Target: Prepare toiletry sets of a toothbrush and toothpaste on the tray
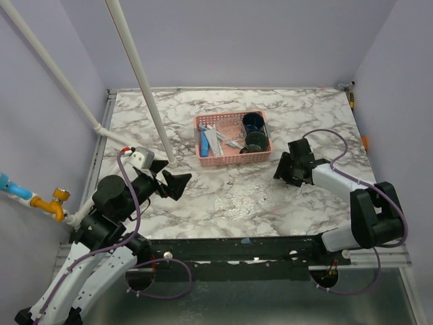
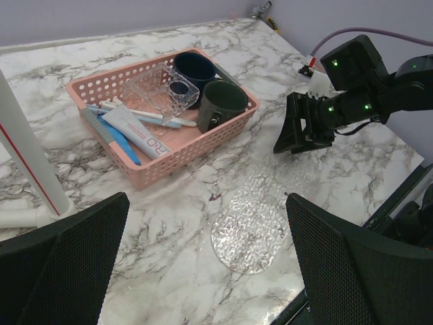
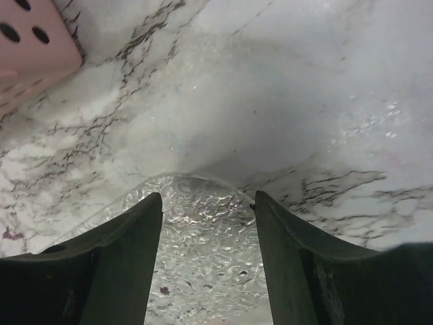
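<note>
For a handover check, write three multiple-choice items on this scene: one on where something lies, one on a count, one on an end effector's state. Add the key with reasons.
1. Where does the toothpaste tube lie?
A. in the pink basket
B. on the bare marble top
C. held up in the air by an arm

2. How many mugs stand in the basket?
A. one
B. two
C. four

3. How is the left end effector?
A. shut on a brush
B. shut on nothing
C. open and empty

Key: 1 A, the tube rests beside the toothbrushes inside the basket walls. 2 B, a dark blue mug and a dark green mug are the only ones there. 3 C, its fingers stand wide apart with nothing gripped between them.
</note>
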Tool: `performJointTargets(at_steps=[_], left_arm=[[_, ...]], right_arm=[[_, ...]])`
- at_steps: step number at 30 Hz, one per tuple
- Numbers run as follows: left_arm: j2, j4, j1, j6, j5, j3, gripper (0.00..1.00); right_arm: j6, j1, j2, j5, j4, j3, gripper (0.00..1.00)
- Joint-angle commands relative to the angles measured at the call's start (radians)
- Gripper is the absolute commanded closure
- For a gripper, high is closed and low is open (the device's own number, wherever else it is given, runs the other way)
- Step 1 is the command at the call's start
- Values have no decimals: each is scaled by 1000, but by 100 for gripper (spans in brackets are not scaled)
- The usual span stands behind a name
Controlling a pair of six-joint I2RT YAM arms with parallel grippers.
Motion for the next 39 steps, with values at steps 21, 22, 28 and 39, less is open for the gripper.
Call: performJointTargets(at_steps=[21, 22, 28, 39], left_arm=[[0, -2, 1, -11, 27, 7, 1], [2, -2, 3, -11, 29, 7, 1], [11, -1, 2, -12, 32, 7, 1], [36, -4, 2, -10, 26, 9, 1]], right_arm=[[250, 179, -245, 30, -197, -229, 38], [253, 180, -256, 40, -207, -226, 38], [232, 180, -306, 110, -279, -121, 37], [48, 181, -198, 159, -351, 238, 37]])
